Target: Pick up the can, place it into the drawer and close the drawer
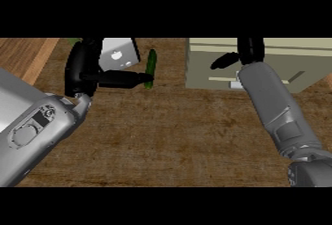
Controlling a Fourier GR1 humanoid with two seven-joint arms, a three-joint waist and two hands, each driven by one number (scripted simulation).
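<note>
Wood counter (168, 132): right hand (243, 55) over drawer (259, 61), contents hidden.

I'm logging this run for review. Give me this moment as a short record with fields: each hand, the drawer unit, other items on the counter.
left hand: upper left of view, fingers straight, thumb pointing toward the cucumber, holding nothing visible
right hand: over the drawer unit, fingers hard to read
drawer unit: beige, upper right
cucumber: green, lying beside the left thumb
white box: behind the left hand, partly hidden
can: not visible
counter: brown wood grain
</note>
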